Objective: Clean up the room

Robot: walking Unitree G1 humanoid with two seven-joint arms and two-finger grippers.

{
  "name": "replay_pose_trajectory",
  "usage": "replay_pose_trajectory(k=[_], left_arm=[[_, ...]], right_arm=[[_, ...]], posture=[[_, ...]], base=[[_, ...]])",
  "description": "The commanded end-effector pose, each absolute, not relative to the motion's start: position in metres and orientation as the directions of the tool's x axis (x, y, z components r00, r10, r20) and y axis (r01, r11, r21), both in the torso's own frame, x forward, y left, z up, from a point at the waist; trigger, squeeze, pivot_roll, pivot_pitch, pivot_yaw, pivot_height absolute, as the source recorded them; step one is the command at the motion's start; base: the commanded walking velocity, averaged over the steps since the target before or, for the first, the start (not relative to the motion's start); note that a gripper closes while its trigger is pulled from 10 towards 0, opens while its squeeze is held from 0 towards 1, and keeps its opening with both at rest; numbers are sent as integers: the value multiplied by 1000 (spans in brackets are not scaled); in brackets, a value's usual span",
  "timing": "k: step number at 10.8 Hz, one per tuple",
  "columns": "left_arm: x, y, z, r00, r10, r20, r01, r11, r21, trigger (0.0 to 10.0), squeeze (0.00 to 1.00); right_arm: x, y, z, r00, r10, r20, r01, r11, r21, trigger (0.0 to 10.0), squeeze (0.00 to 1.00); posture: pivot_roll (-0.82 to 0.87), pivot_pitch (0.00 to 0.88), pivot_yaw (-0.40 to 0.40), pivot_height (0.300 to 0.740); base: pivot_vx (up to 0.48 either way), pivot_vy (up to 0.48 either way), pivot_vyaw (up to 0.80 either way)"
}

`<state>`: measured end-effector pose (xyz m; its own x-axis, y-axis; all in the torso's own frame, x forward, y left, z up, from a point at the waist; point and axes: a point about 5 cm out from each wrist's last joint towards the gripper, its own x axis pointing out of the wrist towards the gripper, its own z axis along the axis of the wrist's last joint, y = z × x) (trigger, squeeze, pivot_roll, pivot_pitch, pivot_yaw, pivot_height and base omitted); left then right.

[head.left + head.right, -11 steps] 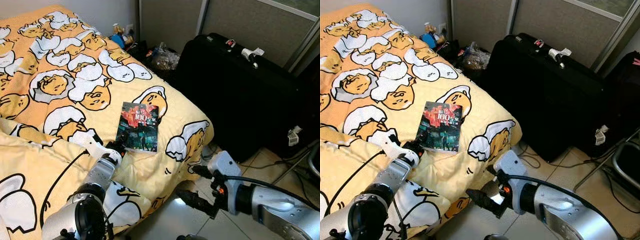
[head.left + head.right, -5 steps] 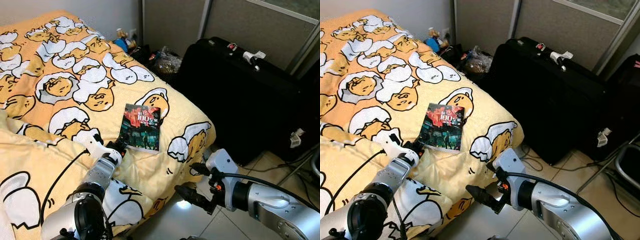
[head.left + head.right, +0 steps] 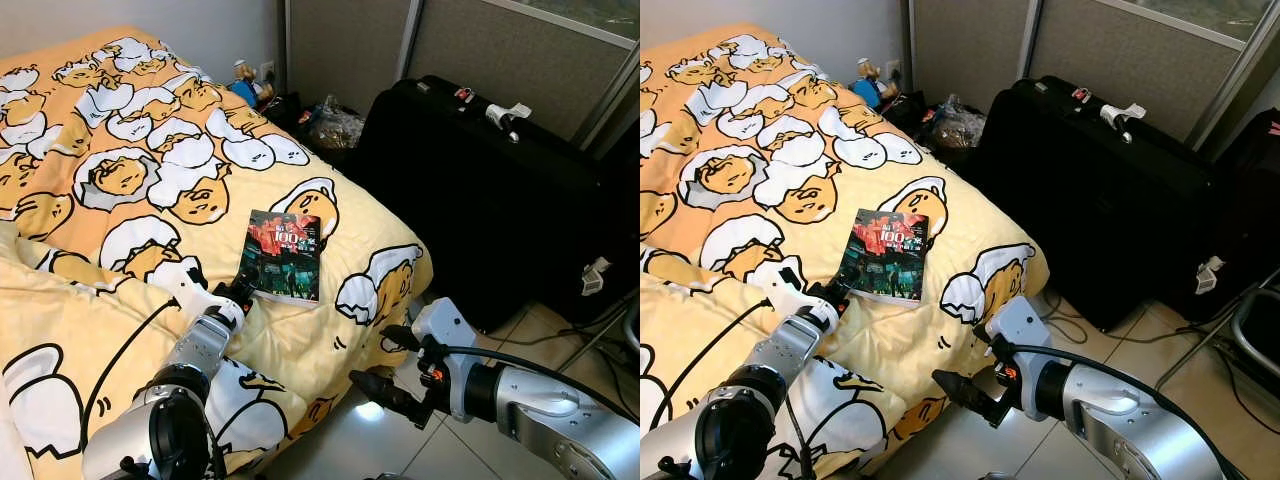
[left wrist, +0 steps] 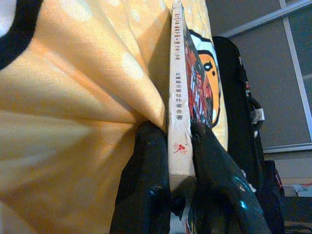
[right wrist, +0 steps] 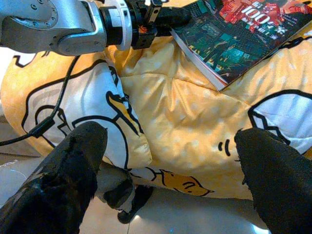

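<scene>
Left gripper (image 4: 181,146) fingers pinching glossy paperback book (image 3: 282,255) on rumpled quilt (image 3: 100,190), right gripper (image 5: 170,161) fingers spread wide

A bed (image 3: 60,330) is covered by a yellow-orange quilt (image 3: 120,120) printed with white-and-yellow egg cartoon figures; the cover is rumpled into folds along the near edge. One paperback book (image 3: 283,256), dark cover with white lettering, is laid flat near the bed's corner. Beside the bed, pale floor tiles (image 3: 370,445) carry a black suitcase (image 3: 480,190), laid upright against the wall.
</scene>
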<state>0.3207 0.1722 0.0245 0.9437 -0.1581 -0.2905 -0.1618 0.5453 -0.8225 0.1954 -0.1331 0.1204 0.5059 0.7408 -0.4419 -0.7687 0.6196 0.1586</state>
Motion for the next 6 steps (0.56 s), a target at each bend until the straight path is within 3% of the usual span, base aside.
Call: replay_pose_trajectory(k=[1,2,3,4,6], left_arm=[[325,167,29,942,-184,-280,-137,551,-823,0,0],[325,167,29,942,-184,-280,-137,551,-823,0,0],[332,176,41,957,-182,-227,-69,615,-785,0,0],[339,183,56,964,-190,-183,4,706,-708,0,0],[331,185,38,923,-173,-343,-80,786,-613,0,0]], right_arm=[[196,-133,122,507,743,-437,-774,616,148,10000,0],[196,-133,122,507,743,-437,-774,616,148,10000,0],[226,-131,116,625,687,-369,-705,701,110,10000,0],[258,-126,110,734,610,-300,-614,784,91,10000,0],[268,-128,106,761,571,-308,-577,813,82,10000,0]], posture=[[-237,28,21,740],[-237,28,21,740],[-66,0,32,740],[-67,0,34,740],[-66,0,30,740]], base=[[0,0,0],[0,0,0],[0,0,0],[0,0,0],[0,0,0]])
